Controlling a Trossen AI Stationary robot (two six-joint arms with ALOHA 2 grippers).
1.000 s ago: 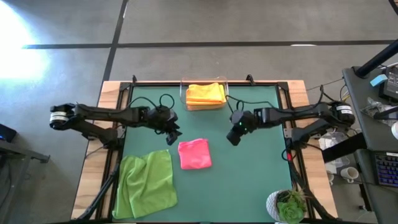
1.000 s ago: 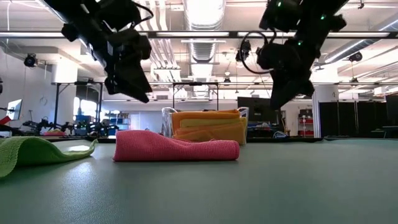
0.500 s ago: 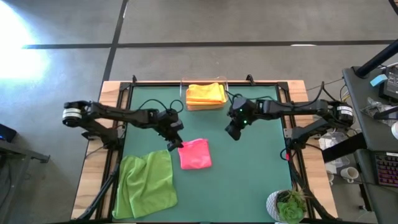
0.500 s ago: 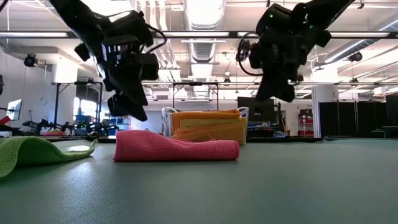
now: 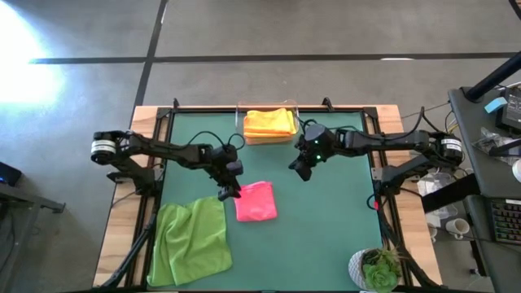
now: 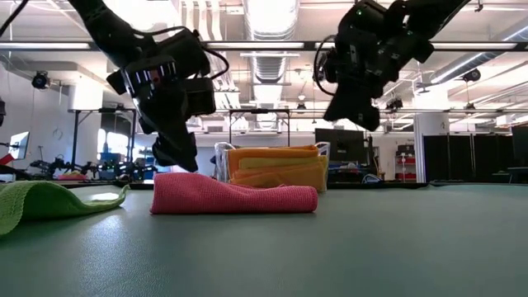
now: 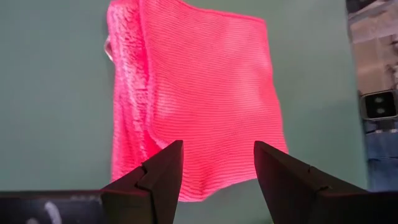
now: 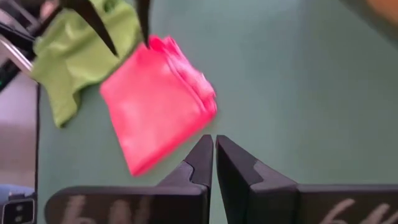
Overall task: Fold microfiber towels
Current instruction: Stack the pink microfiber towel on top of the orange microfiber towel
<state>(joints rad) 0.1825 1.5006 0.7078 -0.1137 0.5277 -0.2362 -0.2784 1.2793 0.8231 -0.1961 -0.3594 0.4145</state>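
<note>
A folded hot pink towel [image 5: 256,202] lies flat on the green table mat; it also shows in the low view [image 6: 239,196] and the left wrist view [image 7: 205,81]. My left gripper [image 5: 226,192] is open, pointing down at the towel's left edge, its fingertips [image 7: 176,152] over the cloth. My right gripper [image 5: 298,168] is shut and empty, raised above the table to the right of the towel [image 8: 155,106]. A lime green towel [image 5: 191,240] lies rumpled at the near left. Folded yellow and orange towels [image 5: 269,122] lie in the clear bin [image 5: 240,124]. My left gripper stands open over the pink towel's left edge [image 6: 169,177], coming from above. Its fingertips are a little above the cloth, and do not touch it.
The clear bin [image 6: 221,157] stands at the middle of the table's far edge. A potted plant [image 5: 378,273] sits at the near right corner. Bare green mat [image 5: 326,228] lies to the right of the pink towel.
My left gripper has moved toward the table's near edge and come down over the pink towel's left edge. My right gripper has risen and drifted toward the far left. The towels have not moved.
</note>
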